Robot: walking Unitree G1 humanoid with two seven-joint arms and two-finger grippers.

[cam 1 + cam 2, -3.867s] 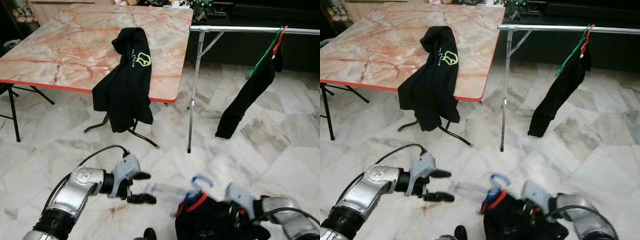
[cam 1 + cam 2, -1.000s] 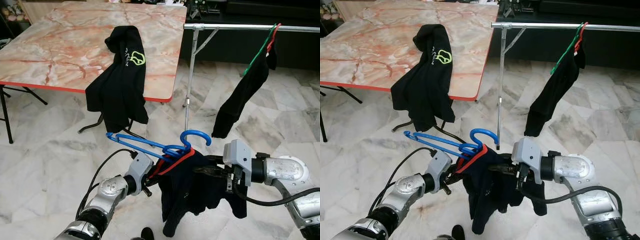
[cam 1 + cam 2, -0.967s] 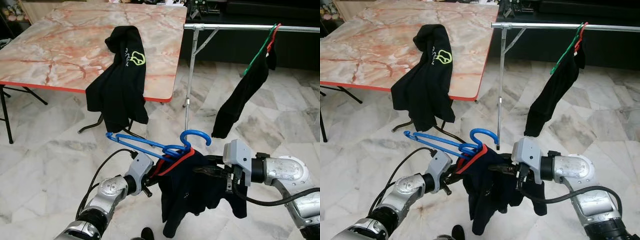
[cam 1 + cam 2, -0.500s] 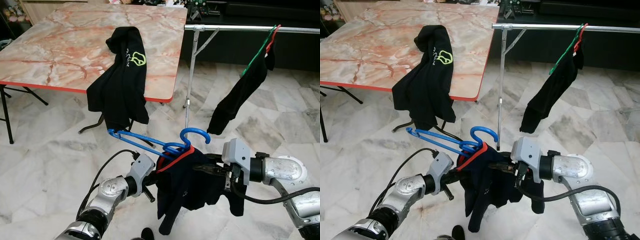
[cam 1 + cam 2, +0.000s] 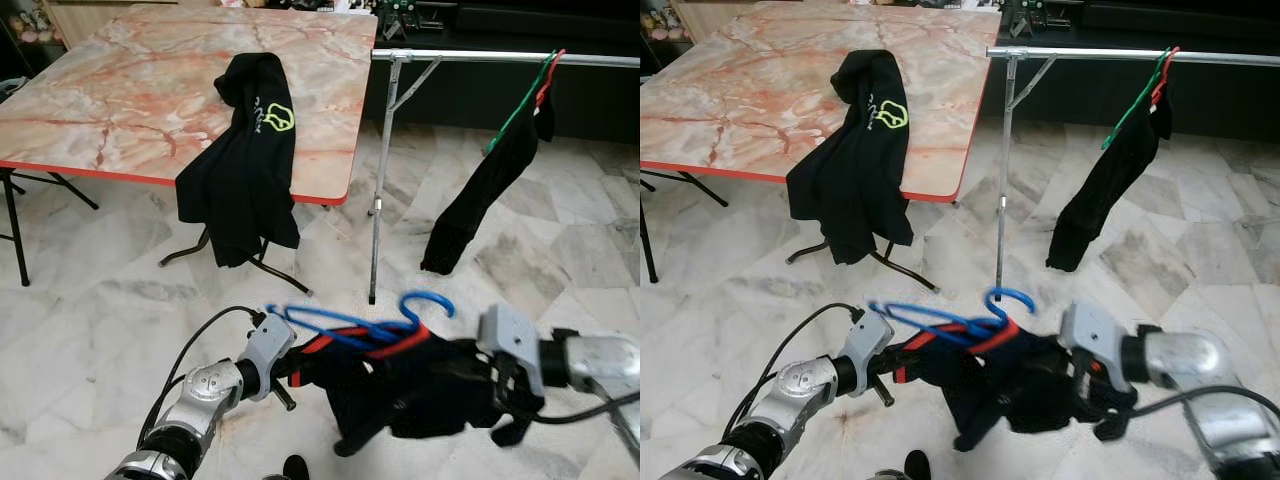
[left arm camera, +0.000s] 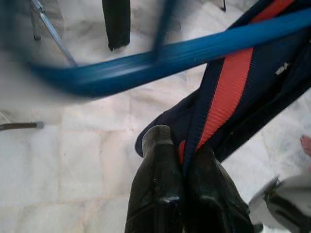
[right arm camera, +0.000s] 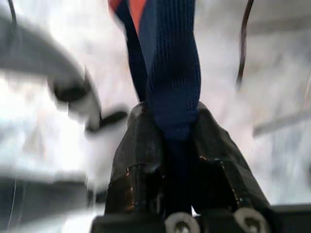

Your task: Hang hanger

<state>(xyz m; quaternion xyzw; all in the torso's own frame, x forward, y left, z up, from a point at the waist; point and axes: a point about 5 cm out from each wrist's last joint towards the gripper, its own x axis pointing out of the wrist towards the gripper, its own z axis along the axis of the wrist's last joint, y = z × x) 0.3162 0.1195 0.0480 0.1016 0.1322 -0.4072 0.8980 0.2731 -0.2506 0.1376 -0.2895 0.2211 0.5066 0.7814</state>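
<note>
Left claw [image 6: 182,160] pinched shut on the navy-and-red garment [image 5: 420,385]; right claw [image 7: 167,131] clamps the same garment. Blue hanger [image 5: 350,325] rides on it, held low over the floor, well short of the rail [image 5: 500,57]. Rail bare between its post and the hung black garment [image 5: 485,195]. Counter [image 5: 150,90] edge lies left.

Before me: one folding table [image 5: 120,100], top of pink-veined marble pattern, red edging, black legs. On it, one black garment [image 5: 245,150] with a yellow-green emblem, draped over the table's near edge close to its right corner and hanging down toward the floor. Beneath: floor [image 5: 100,300] of pale grey-veined marble tiles, on which the table's legs stood.
</note>
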